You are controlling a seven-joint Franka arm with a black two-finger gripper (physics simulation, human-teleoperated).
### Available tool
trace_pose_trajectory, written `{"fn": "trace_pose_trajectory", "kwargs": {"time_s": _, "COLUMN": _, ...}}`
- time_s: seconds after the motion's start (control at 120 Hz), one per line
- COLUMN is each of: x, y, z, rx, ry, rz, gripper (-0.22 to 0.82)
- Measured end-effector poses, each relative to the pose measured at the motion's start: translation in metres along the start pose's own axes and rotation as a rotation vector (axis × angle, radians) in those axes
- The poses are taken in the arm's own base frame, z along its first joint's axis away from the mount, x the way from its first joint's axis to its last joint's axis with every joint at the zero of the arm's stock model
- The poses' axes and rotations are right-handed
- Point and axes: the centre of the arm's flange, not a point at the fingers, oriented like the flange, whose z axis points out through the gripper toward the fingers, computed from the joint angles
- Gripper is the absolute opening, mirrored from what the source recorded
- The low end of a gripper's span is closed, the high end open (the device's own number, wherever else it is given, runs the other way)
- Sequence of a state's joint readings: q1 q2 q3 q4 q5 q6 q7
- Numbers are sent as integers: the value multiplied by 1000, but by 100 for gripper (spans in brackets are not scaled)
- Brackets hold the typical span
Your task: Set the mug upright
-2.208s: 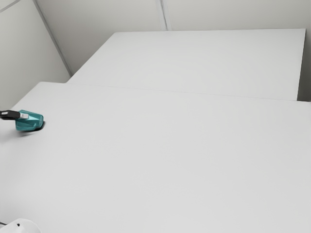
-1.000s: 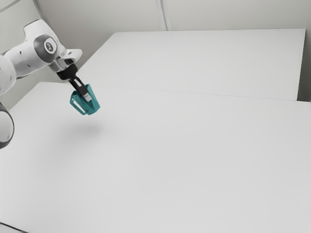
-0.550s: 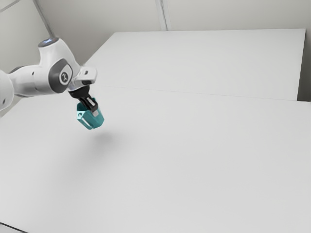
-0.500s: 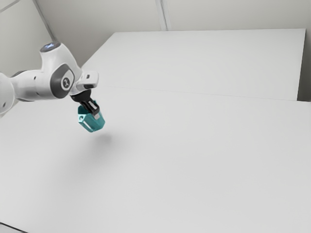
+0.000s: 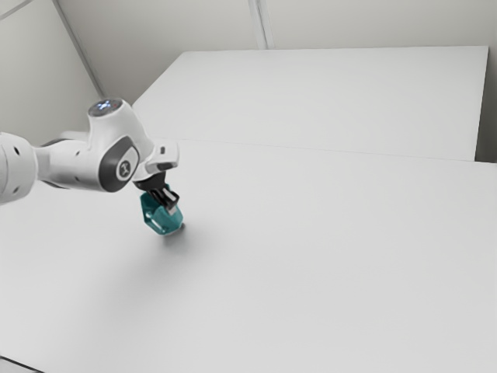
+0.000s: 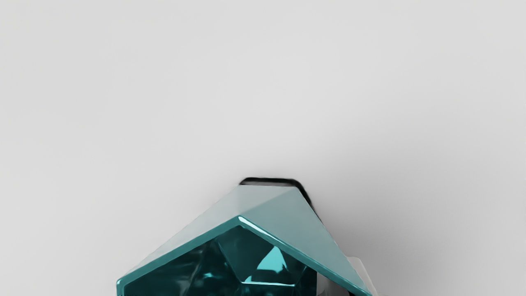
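Note:
The gripper is shut on the wall of the teal mug, which leans at a tilt low over the white table, its dark shadow close against its lower end. Whether its base touches the table I cannot tell. In the wrist view the faceted mug has its open mouth toward my hand and its narrower base away from it, edged by a black strip. There the gripper has one fingertip inside the mouth and the other outside the wall, both partly hidden by the mug.
The white tabletop spreads around the mug. Behind it lies another white surface, with pale walls beyond. A thin dark cable crosses the near left corner of the exterior view.
The mug was first low at the exterior view's far left, then up in the air in my gripper. Since then hand and mug have come down and toward the exterior view's right, the mug's tilt changing.

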State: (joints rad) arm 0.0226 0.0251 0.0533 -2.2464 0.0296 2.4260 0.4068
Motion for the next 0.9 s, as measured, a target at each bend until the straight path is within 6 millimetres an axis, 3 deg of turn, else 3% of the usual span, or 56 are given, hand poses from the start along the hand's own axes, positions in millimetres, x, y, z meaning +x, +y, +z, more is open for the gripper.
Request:
{"fn": "trace_pose_trajectory", "kwargs": {"time_s": 0.467, "x": 0, "y": 2, "z": 30, "rx": 1, "ry": -37, "rz": -60, "gripper": -17}}
{"fn": "trace_pose_trajectory", "kwargs": {"time_s": 0.717, "x": 6, "y": 6, "z": 16, "rx": 6, "ry": -9, "rz": -70, "gripper": 32}}
{"fn": "trace_pose_trajectory", "kwargs": {"time_s": 0.9, "x": 36, "y": -3, "z": -45, "rx": 24, "ry": 50, "rz": -76, "gripper": 48}}
